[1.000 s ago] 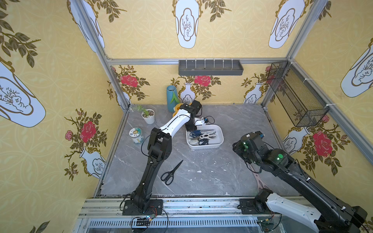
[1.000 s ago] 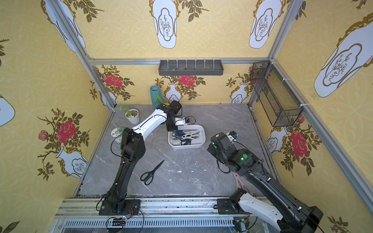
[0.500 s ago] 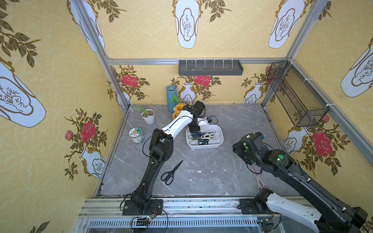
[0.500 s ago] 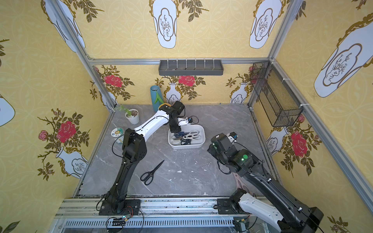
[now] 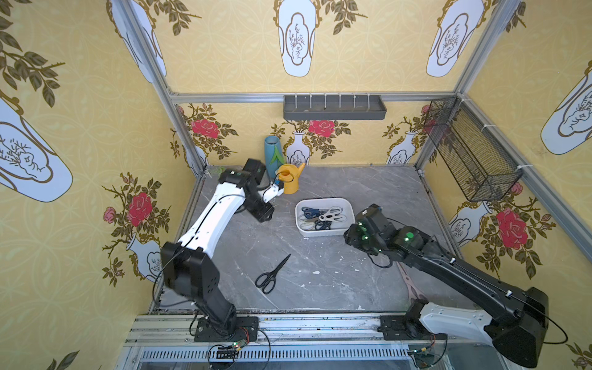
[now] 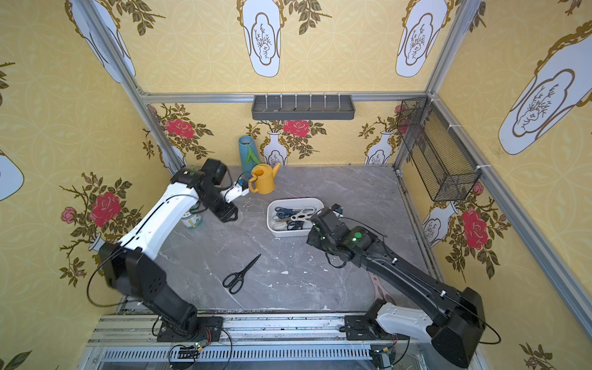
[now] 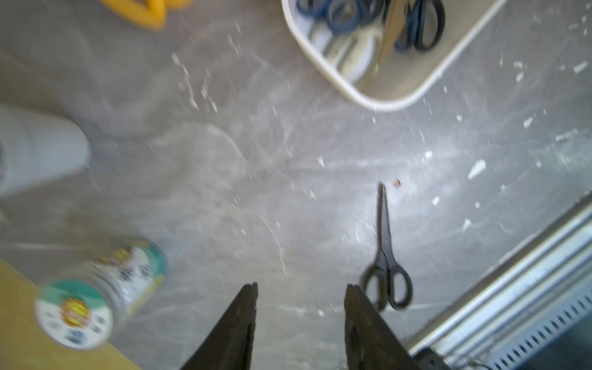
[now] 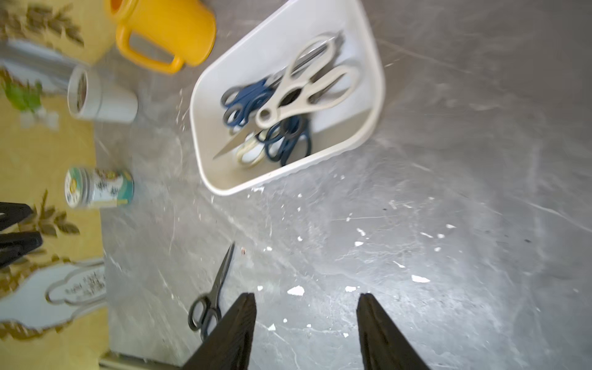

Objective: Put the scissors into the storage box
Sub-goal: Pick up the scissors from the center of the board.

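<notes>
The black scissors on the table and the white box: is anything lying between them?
Nothing but bare grey tabletop with white flecks, in both top views, between the black scissors and the white box.

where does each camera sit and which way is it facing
Top views: high at the front, looking down and back at the table; both arms show.
Left wrist: on the left arm, facing down; left tool open, empty.
Right wrist: on the right arm, facing down; right tool open, empty.
All four share the black scissors on the table and the box.
</notes>
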Available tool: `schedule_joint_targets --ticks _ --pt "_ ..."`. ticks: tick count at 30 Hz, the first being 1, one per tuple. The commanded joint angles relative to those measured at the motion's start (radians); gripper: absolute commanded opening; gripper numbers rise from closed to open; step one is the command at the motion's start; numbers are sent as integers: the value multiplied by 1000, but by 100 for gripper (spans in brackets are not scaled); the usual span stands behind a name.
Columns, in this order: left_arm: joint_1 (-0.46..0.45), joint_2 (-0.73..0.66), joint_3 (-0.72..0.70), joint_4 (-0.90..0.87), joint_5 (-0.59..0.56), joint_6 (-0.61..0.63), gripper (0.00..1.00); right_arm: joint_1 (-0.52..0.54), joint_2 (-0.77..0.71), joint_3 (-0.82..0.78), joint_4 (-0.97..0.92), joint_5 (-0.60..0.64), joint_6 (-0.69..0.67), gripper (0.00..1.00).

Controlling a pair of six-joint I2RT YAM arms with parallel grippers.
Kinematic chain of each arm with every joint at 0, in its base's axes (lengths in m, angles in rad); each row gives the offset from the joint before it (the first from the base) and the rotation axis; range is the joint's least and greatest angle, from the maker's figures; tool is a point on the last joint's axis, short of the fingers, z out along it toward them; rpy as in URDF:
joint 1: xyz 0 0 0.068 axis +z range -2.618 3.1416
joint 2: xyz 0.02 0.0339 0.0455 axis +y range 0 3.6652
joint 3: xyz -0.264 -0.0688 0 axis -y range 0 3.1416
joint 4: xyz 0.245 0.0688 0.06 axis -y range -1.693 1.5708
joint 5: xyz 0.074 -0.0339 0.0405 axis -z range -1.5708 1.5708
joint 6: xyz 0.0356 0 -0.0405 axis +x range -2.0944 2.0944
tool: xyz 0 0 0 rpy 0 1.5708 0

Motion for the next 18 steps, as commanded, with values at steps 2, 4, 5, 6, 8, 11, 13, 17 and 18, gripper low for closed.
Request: schedule_joint_targets --ticks 2,4,5,6,8,11,13,17,18 --pt "6 -212 -297 -20 81 -72 49 109 140 51 170 3 -158 57" --pt "1 -250 -407 21 90 -88 47 131 186 44 237 -11 -137 57" --pt "1 -253 -446 41 95 -85 46 139 195 33 266 -8 -118 57" --pt "-4 -253 -489 77 95 -80 44 146 198 17 301 0 -92 57" --pt "-28 -254 -567 160 76 -67 43 152 185 -19 359 22 -39 57" --pt "-67 -219 -644 265 62 -47 40 153 135 -69 398 69 30 57" --pt "-82 -184 -680 324 56 -40 39 153 92 -96 402 103 62 57" --pt "-107 -117 -732 438 22 -17 37 155 -9 -142 366 169 118 57" --pt "-108 -99 -738 465 10 -7 36 154 -34 -147 351 181 126 57"
